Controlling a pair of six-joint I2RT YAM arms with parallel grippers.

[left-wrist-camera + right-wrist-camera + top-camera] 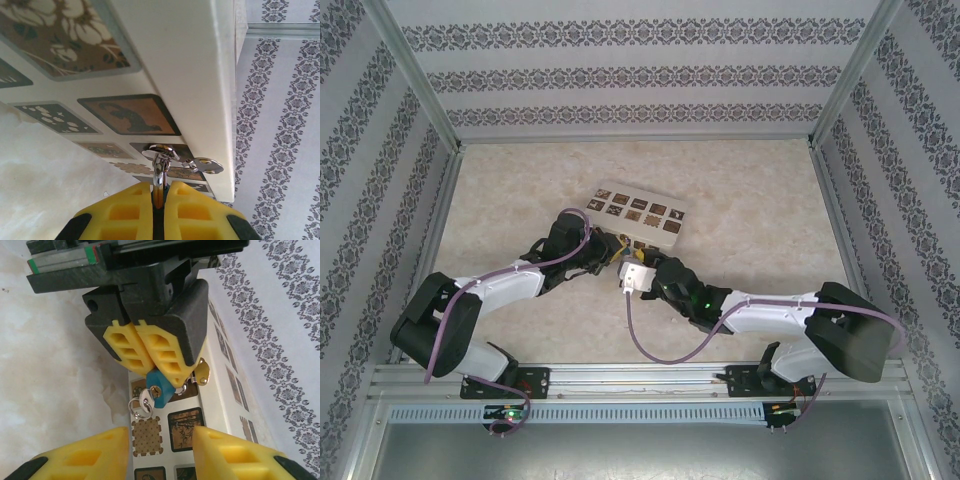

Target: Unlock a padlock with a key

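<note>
The padlock (161,388), small with a blue body, hangs at the hasp (202,372) of a white box (214,400). My left gripper (159,186) is shut on the padlock, its yellow fingers (167,357) clamped over the body. The silver shackle (159,172) rises from between them to the hasp (207,164). A silver key (146,400) on a ring sits in the keyhole at the lock's underside. My right gripper (160,435) faces the key from just short of it, open, with nothing between its fingers. From above, both grippers meet at the box's near edge (620,258).
The white box (640,212) with dark patterned squares lies flat at mid-table. Patterned walls enclose the marbled table (760,200) on three sides. A purple cable (650,345) loops off the right arm in front of the box.
</note>
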